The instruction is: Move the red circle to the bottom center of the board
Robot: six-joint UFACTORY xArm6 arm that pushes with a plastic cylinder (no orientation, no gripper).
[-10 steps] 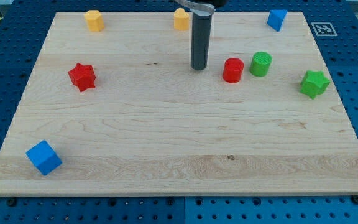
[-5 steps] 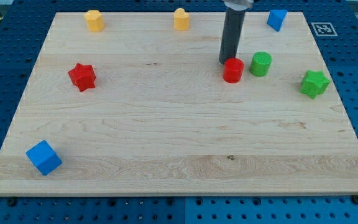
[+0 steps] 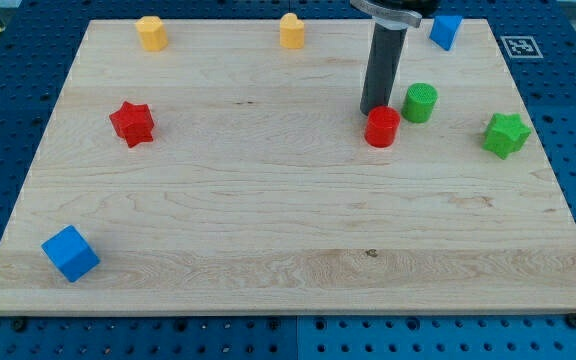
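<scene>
In the camera view, the dark rod comes down nearly upright from the desk's top edge, right of centre, its upper end cut off by the picture's top. My tip (image 3: 375, 111) rests on the desk (image 3: 268, 220) just behind the red circle (image 3: 382, 127), touching or almost touching the block's top-left side. There are no fingers on this arm, only the plain rod, so nothing is clasped. The red circle sits in the desk's upper right part, well apart from the bottom edge, with the green circle (image 3: 420, 102) just beside it toward the right edge. A green star (image 3: 505, 134) lies near the right edge. A blue block (image 3: 446, 31) sits at the top right corner, a blue cube (image 3: 70, 253) at the bottom left corner. Two yellow blocks (image 3: 151, 32) (image 3: 291, 30) stand along the top edge, and a red star (image 3: 132, 123) lies toward the left edge.
</scene>
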